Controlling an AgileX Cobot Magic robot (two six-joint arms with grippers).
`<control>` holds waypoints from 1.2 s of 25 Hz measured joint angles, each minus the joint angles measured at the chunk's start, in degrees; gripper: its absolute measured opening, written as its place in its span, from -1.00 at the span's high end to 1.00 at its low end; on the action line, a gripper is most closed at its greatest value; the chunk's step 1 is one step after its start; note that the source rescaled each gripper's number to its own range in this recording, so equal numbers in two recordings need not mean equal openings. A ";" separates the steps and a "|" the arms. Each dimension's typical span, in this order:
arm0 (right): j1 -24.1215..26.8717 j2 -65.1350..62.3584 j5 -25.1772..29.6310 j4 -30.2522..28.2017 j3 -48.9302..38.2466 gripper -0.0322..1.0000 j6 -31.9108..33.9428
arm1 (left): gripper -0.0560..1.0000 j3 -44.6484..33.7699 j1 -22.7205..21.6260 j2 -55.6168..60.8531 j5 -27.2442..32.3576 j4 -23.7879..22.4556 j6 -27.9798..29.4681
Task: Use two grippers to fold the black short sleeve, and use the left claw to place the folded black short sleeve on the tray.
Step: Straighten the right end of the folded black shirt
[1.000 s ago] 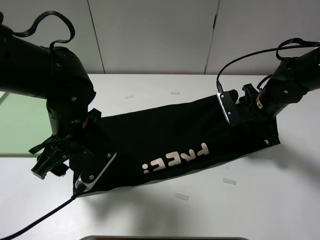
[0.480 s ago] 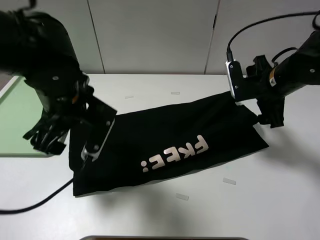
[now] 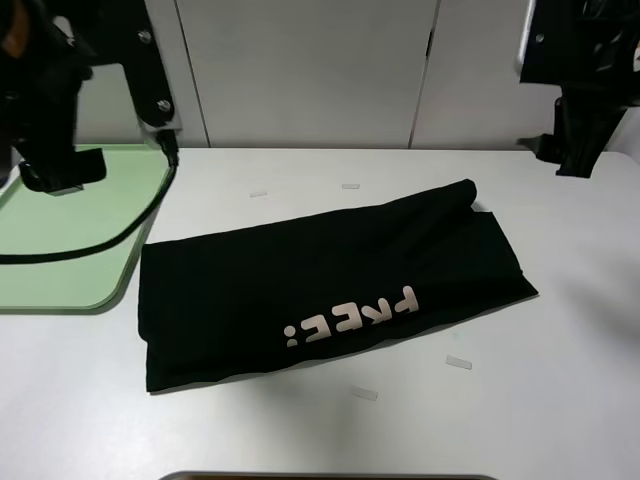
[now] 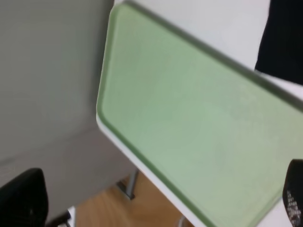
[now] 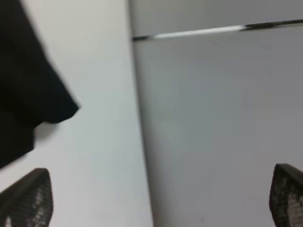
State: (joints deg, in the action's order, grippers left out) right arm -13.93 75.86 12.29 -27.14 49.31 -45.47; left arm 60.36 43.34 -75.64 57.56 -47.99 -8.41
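Folded into a long band, flat on the table (image 3: pixel 560 400), just beside the tray (image 3: pixel 60 270): the shirt (image 3: pixel 330 280). Long axis slanting from near left to far right, lettering (image 3: pixel 350 315) toward the near edge. Probably soft, light and limp, quick to unfold; best pinched through all layers at the short ends. Spread wide, holding nothing, well above the shirt: left claw (image 3: pixel 62 172), right claw (image 3: pixel 577 150)
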 joint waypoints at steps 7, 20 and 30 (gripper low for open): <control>0.00 -5.62 -1.32 3.18 0.00 -1.00 0.36 | -1.00 0.00 0.00 8.24 6.09 1.77 0.38; 0.00 -15.23 -5.14 10.57 0.00 -1.00 0.42 | -1.00 0.05 0.00 44.15 -3.54 20.88 11.26; 0.00 -16.34 -4.32 27.14 0.00 -1.00 1.17 | -1.00 -8.69 0.00 67.33 0.92 41.23 -4.45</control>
State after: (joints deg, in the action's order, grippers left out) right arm -13.93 59.52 7.97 0.00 49.31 -44.30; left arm 51.67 43.34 -8.31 58.49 -6.76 -12.85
